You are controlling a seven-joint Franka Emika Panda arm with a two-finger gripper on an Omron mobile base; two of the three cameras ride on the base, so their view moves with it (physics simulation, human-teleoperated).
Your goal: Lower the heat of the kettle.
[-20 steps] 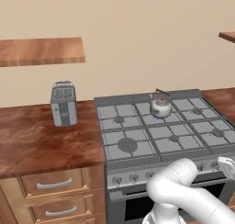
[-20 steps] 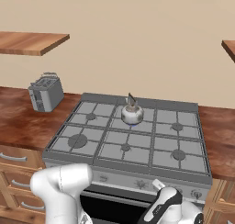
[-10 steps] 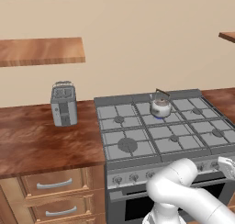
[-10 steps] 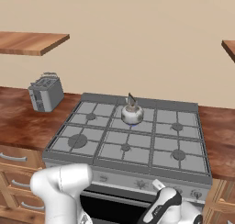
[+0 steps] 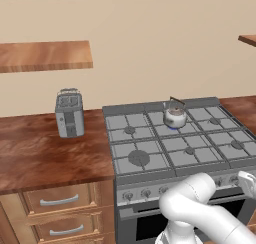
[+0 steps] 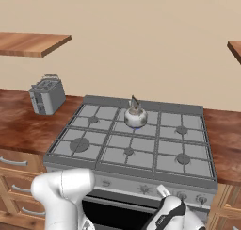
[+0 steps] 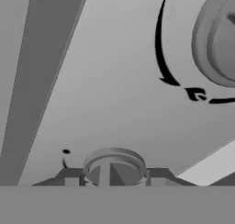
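The small silver kettle [image 5: 175,117] [image 6: 135,117] sits on the middle rear burner of the grey stove [image 5: 150,163] [image 6: 108,153], with a faint blue glow under it. My arm reaches down to the stove's front control panel. In the hand view my gripper [image 7: 114,178] is shut on a round stove knob [image 7: 114,164], one dark fingertip on each side of it. A second knob [image 7: 220,39] shows at the upper right. From the base views my gripper [image 5: 247,182] [image 6: 162,191] is at the right part of the panel, below the kettle's side of the stove.
A boxy silver toaster [image 5: 69,113] [image 6: 47,95] stands on the wooden counter [image 5: 45,158] left of the stove. Drawers [image 5: 60,200] sit under the counter. Wooden shelves [image 5: 45,55] hang on the wall above.
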